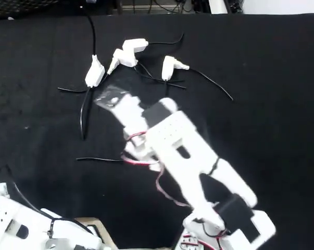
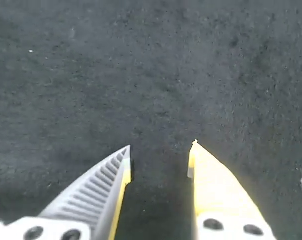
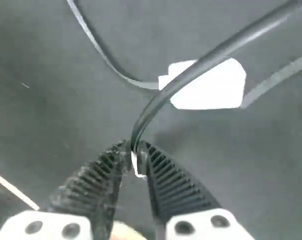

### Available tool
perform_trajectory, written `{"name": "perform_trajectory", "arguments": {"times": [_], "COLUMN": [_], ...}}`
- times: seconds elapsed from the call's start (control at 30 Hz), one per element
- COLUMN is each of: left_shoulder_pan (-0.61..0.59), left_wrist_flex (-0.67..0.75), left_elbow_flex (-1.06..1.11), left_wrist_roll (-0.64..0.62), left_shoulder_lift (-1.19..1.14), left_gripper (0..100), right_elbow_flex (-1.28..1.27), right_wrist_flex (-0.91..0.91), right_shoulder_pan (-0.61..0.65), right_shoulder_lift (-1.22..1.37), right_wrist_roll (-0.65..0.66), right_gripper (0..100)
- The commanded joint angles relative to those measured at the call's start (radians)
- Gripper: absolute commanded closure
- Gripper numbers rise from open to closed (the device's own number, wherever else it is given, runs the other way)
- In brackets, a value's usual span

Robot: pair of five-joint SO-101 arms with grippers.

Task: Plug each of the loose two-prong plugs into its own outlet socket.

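Note:
Several white plugs and sockets with short black cables lie at the far middle of the black table: one (image 1: 94, 72) on the left, a joined pair (image 1: 127, 52) in the middle, and one (image 1: 170, 66) on the right. My right gripper (image 1: 111, 99) sits just in front of them. In the right wrist view the right gripper (image 3: 136, 159) is shut on a black cable (image 3: 191, 70), with a small white piece pinched between its tips. A white plug body (image 3: 206, 85) lies on the table behind that cable. My left gripper (image 2: 158, 162) is open over bare table.
The left arm's forearm (image 1: 11, 219) sits at the near left corner. Loose black cable ends (image 1: 84, 112) trail across the left middle of the table. A thin cable piece (image 1: 97, 159) lies near the right arm's wrist.

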State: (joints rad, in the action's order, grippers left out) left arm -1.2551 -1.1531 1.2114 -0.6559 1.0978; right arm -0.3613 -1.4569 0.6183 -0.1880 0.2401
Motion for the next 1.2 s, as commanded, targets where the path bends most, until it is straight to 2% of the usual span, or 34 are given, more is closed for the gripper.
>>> {"name": "perform_trajectory", "arguments": {"times": [0.0,0.13,0.23,0.33,0.43,0.57,0.73,0.93,1.1,1.17], "left_shoulder_pan": [0.013,0.033,0.108,0.176,0.223,0.274,0.289,0.289,0.294,0.294], "left_wrist_flex": [0.066,0.068,0.061,0.061,0.061,0.061,0.061,0.061,0.063,0.064], "left_elbow_flex": [0.013,0.016,0.022,0.041,0.051,0.071,0.088,0.088,0.088,0.088], "left_wrist_roll": [0.002,0.011,0.110,0.153,0.153,0.153,0.153,0.155,0.158,0.158], "left_shoulder_lift": [0.006,0.006,0.006,0.006,0.006,0.006,0.006,0.006,0.006,0.006], "left_gripper": [80,80,80,80,80,80,80,80,80,80], "right_elbow_flex": [-0.082,-0.191,-0.232,-0.237,-0.236,-0.236,-0.239,-0.271,-0.429,-0.452], "right_wrist_flex": [0.005,0.084,0.144,0.172,0.166,0.164,0.114,0.077,0.215,0.252], "right_shoulder_pan": [-0.160,-0.293,-0.404,-0.505,-0.555,-0.555,-0.494,-0.356,-0.344,-0.370], "right_shoulder_lift": [-0.082,-0.108,-0.105,-0.107,-0.111,-0.111,-0.160,-0.251,-0.297,-0.318], "right_wrist_roll": [0.078,0.163,0.229,0.292,0.318,0.321,0.310,0.110,-0.055,-0.064], "right_gripper": [98.7,98.4,98.3,97.9,90.9,80.1,78.6,78.6,78.6,78.7]}}
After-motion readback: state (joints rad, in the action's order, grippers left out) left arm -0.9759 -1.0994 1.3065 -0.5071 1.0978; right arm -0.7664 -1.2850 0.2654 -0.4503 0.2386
